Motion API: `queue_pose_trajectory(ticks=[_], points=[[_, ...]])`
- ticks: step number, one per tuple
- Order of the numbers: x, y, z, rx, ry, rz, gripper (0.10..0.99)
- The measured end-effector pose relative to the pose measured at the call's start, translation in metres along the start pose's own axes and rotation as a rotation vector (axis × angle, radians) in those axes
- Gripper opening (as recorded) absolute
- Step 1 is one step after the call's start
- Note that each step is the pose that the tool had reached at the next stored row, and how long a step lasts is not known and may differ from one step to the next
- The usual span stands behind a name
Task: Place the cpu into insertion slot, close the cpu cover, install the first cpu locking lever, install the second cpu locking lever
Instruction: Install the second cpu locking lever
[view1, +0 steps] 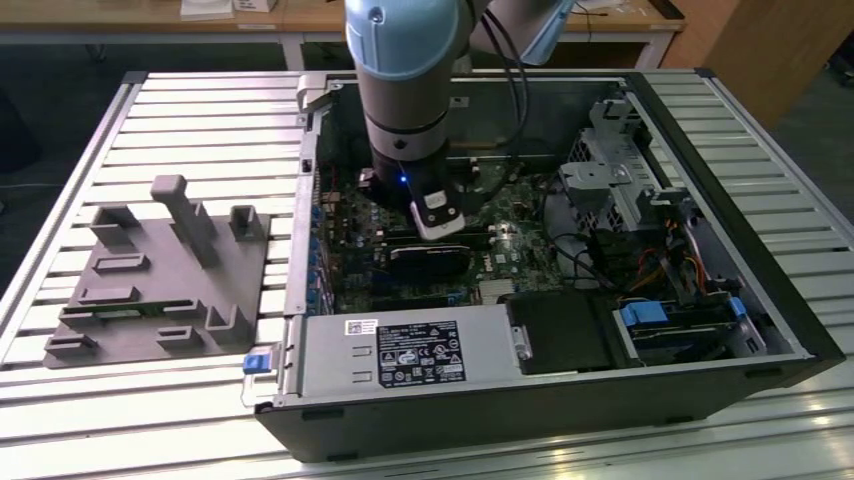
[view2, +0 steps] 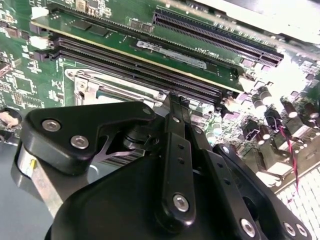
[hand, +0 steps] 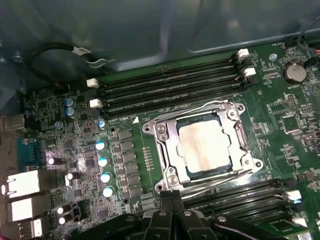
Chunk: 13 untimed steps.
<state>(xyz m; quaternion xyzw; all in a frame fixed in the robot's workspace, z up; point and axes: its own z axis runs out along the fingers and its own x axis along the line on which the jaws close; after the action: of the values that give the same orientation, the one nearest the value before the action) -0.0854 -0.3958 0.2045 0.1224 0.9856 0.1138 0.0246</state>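
In the first wrist view the cpu (hand: 202, 148), a dull grey square, lies in the insertion slot (hand: 174, 178) on the green board. The silver cpu cover (hand: 167, 145) is folded down flat around it, its window showing the chip's face. Thin wire levers run along two sides of the socket (hand: 244, 142). My gripper (hand: 172, 197) hangs at the socket's near edge with its black fingers pressed together, shut, nothing visible between them. The second wrist view has the fingertips (view2: 175, 102) beside the socket's silver rim (view2: 82, 87). In the exterior view the gripper (view1: 438, 222) is down inside the computer case.
Black memory slots (hand: 170, 87) flank the socket on both sides. Capacitors (hand: 102, 160) and rear ports (hand: 25, 182) stand close by. The open case (view1: 534, 400) walls in the board, with a power supply (view1: 400, 352) and drive bays (view1: 667, 325). A grey fixture (view1: 160, 280) sits outside.
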Motion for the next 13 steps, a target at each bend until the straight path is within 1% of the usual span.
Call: queue_pose_trajectory(ticks=[2, 10, 13], points=[[0.0001, -0.0006, 0.002, -0.005, 0.0015, 0.0, 0.106], [0.0006, -0.0023, 0.0086, -0.035, 0.0087, 0.003, 0.106], [0.0012, -0.003, 0.0111, -0.043, 0.0107, 0.003, 0.106]])
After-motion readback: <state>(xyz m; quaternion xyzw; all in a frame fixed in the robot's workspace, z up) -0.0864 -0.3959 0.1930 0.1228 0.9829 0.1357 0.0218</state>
